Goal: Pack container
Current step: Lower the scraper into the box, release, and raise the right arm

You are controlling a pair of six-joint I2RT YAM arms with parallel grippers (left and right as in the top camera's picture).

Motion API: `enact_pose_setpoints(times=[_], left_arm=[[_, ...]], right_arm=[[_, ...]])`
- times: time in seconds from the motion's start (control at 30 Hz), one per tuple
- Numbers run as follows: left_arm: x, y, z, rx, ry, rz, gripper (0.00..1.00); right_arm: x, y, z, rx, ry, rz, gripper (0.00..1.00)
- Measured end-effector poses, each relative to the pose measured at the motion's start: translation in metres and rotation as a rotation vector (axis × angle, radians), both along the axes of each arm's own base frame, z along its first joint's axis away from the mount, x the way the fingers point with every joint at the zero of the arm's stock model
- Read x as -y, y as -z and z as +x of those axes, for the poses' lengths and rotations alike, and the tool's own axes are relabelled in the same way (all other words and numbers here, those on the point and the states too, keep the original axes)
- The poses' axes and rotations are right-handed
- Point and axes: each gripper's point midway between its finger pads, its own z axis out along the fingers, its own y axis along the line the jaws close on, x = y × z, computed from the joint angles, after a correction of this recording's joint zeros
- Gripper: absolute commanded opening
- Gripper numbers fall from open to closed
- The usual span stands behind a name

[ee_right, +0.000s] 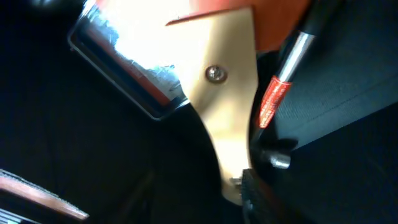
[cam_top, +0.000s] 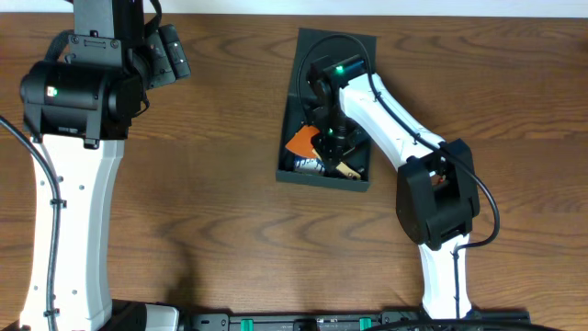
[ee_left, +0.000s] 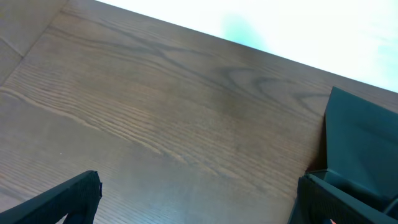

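The container (cam_top: 335,51) is a dark rectangular box lying open on the table right of centre; its corner also shows in the left wrist view (ee_left: 360,124). Inside lie an orange item (cam_top: 301,140), a clear-wrapped pack (ee_right: 124,56), a pale wooden handle (ee_right: 227,93) and a metal shaft with a red label (ee_right: 277,93). My right gripper (cam_top: 329,147) reaches down into the box, jaws parted (ee_right: 199,199). One dark finger (ee_right: 261,199) is beside the handle's end, with a dark gap on the other side. My left gripper (cam_top: 173,57) hovers wide open and empty (ee_left: 199,199) at the far left.
The brown wooden table (cam_top: 220,184) stretches between the two arms. The left arm's white column (cam_top: 69,221) stands at the left edge and the right arm's elbow (cam_top: 441,202) sits just right of the box.
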Motion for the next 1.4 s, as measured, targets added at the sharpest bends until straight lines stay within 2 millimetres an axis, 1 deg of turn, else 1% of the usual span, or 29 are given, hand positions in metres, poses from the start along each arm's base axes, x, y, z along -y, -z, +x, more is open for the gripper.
enact_pose_setpoints(times=[0.27,0.37,0.4,0.47,0.53,0.57,0.6,0.63,0.7,0.77,0.8,0.87,0.9,0.93,0.97,1.1,1.27,1.4], left_arm=[[0.0,0.0,0.0,0.0,0.0,0.0,0.98],[0.0,0.0,0.0,0.0,0.0,0.0,0.99],[0.0,0.0,0.0,0.0,0.0,0.0,0.99],[0.0,0.0,0.0,0.0,0.0,0.0,0.99],[0.0,0.0,0.0,0.0,0.0,0.0,0.99],[0.0,0.0,0.0,0.0,0.0,0.0,0.98],[0.0,0.0,0.0,0.0,0.0,0.0,0.98],[0.0,0.0,0.0,0.0,0.0,0.0,0.99],[0.0,0.0,0.0,0.0,0.0,0.0,0.98],[0.0,0.0,0.0,0.0,0.0,0.0,0.99],[0.0,0.0,0.0,0.0,0.0,0.0,0.99],[0.0,0.0,0.0,0.0,0.0,0.0,0.99],[0.0,0.0,0.0,0.0,0.0,0.0,0.99],[0.0,0.0,0.0,0.0,0.0,0.0,0.99],[0.0,0.0,0.0,0.0,0.0,0.0,0.99],[0.0,0.0,0.0,0.0,0.0,0.0,0.99],[0.0,0.0,0.0,0.0,0.0,0.0,0.99],[0.0,0.0,0.0,0.0,0.0,0.0,0.98]], right_arm=[[-0.003,0.001,0.005,0.02,-0.003,0.011,0.51],[-0.004,-0.004,0.007,0.027,-0.003,0.014,0.52],[-0.006,-0.008,0.01,0.04,-0.003,0.021,0.53],[-0.012,-0.024,0.023,0.091,0.002,0.043,0.55],[-0.018,-0.043,0.038,0.156,0.02,0.063,0.66],[-0.018,-0.055,0.046,0.192,0.035,0.067,0.74],[-0.017,-0.068,0.053,0.229,0.065,0.063,0.8],[-0.013,-0.082,0.057,0.259,0.087,0.051,0.82],[0.003,-0.108,0.061,0.31,0.142,0.015,0.86],[0.03,-0.136,0.063,0.36,0.217,-0.028,0.86],[0.043,-0.144,0.062,0.369,0.251,-0.044,0.86],[0.078,-0.16,0.059,0.38,0.341,-0.084,0.86],[0.097,-0.167,0.061,0.392,0.4,-0.091,0.86],[0.112,-0.17,0.062,0.397,0.447,-0.094,0.86],[0.128,-0.172,0.064,0.396,0.499,-0.094,0.86],[0.17,-0.165,0.065,0.359,0.644,-0.102,0.86],[0.202,-0.153,0.059,0.307,0.734,-0.131,0.86],[0.215,-0.141,0.051,0.259,0.752,-0.153,0.84]])
